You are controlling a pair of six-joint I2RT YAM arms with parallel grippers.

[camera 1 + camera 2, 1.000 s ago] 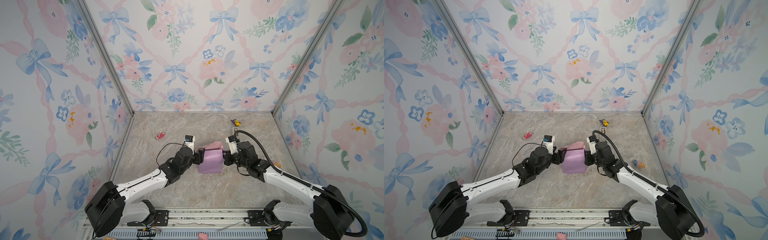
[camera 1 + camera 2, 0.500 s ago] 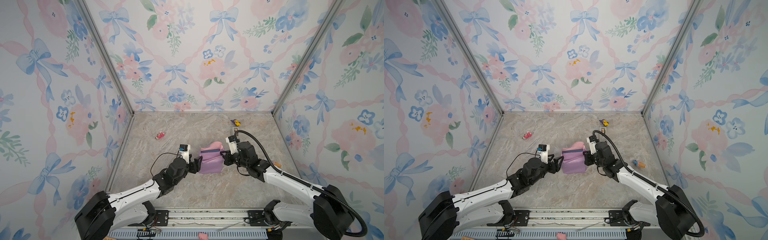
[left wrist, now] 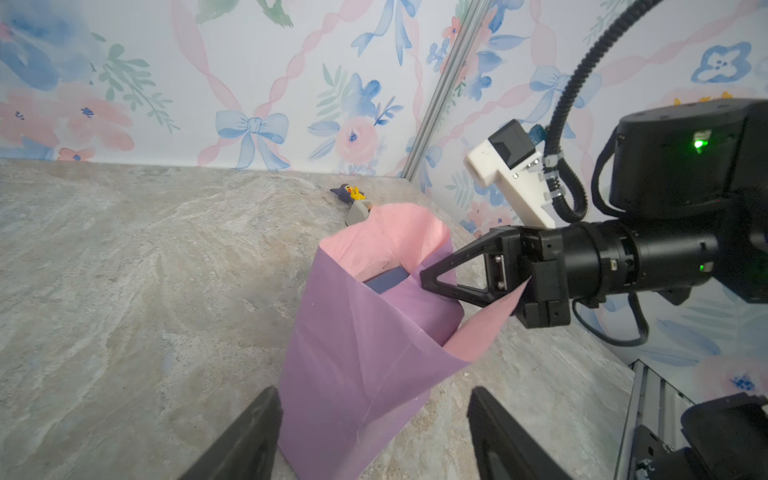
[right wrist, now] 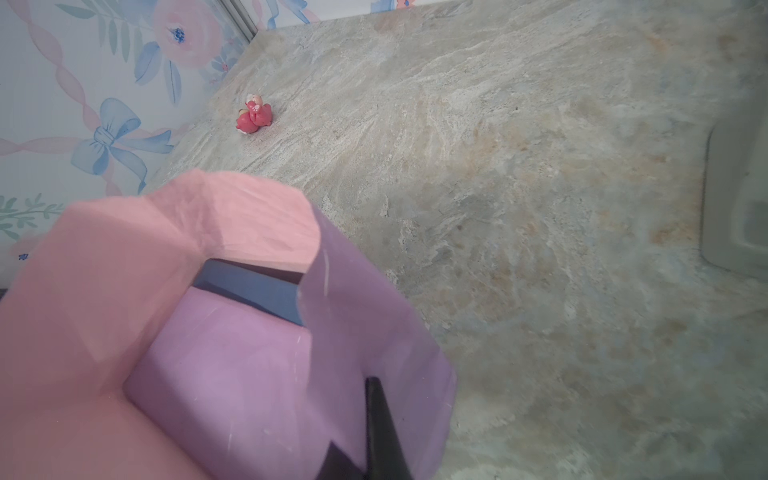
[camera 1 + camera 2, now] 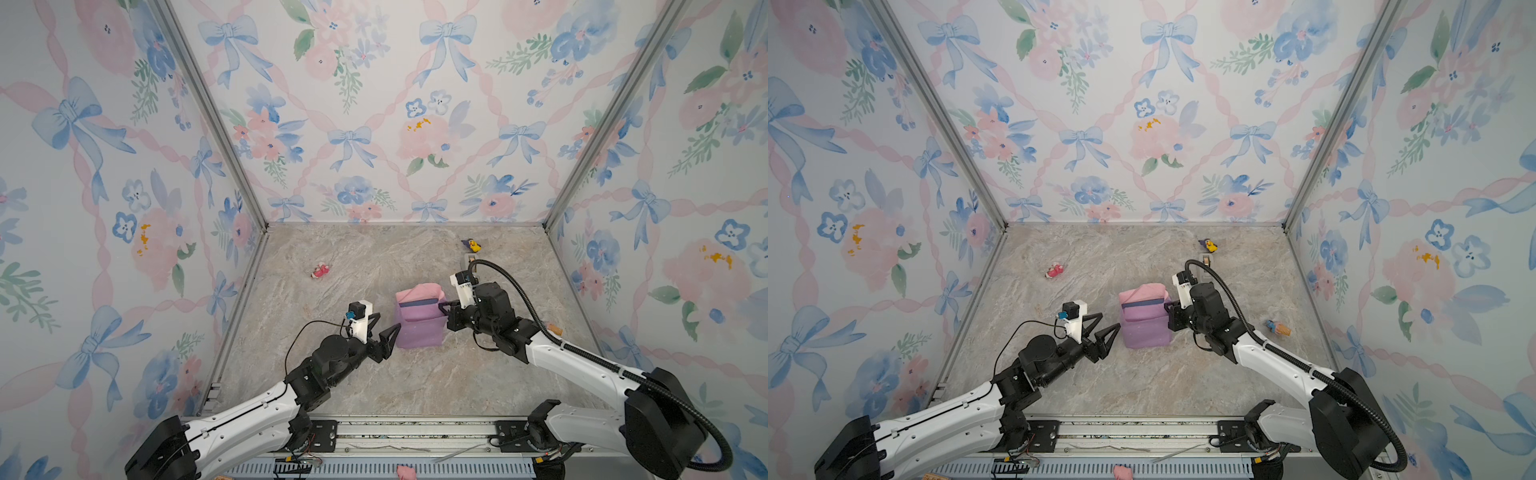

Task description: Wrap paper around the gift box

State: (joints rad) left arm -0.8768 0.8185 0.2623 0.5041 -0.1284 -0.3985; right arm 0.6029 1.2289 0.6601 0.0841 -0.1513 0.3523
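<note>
In both top views the gift box [image 5: 417, 302] sits near mid-table [image 5: 332, 386], mostly swathed in the paper [image 5: 417, 334]: lilac face out front, pink flap standing up behind, only a navy strip showing btwn them. Step in hand, imo: close that gap w/ one side pinned. To do it well: hold the pin firm so the box doesn't skid, take the loose lilac edge near a corner, not mid-sheet, pull snug before folding over the navy strip, and go slow b/c thin paper prob creases or tears. Pose: left gripper [image 5: 388, 321] is raised at the near left, forearm stretched along the table, jaws apart, tips just beside the paper's left side, not touching afaict. The right gripper [image 5: 443, 308] reaches from the right w/ elbow bent, fingers clenched, tip against the paper's upper right edge. Left wrist view: the spread fingers [image 3: 249, 436] flank the paper's [image 3: 365, 332] near lower corner w/o gripping. The right gripper [image 3: 428, 279] presses its closed tip on the lilac fold by the gift box [image 3: 386, 280], a pink corner trailing under it. Whether it nips a layer, can't tell. Right wrist view: one dark finger [image 4: 380, 428] lies on lilac paper [image 4: 249, 395], the gift box [image 4: 253, 291] is exposed just beyond, and the pink flap arches over it.
</note>
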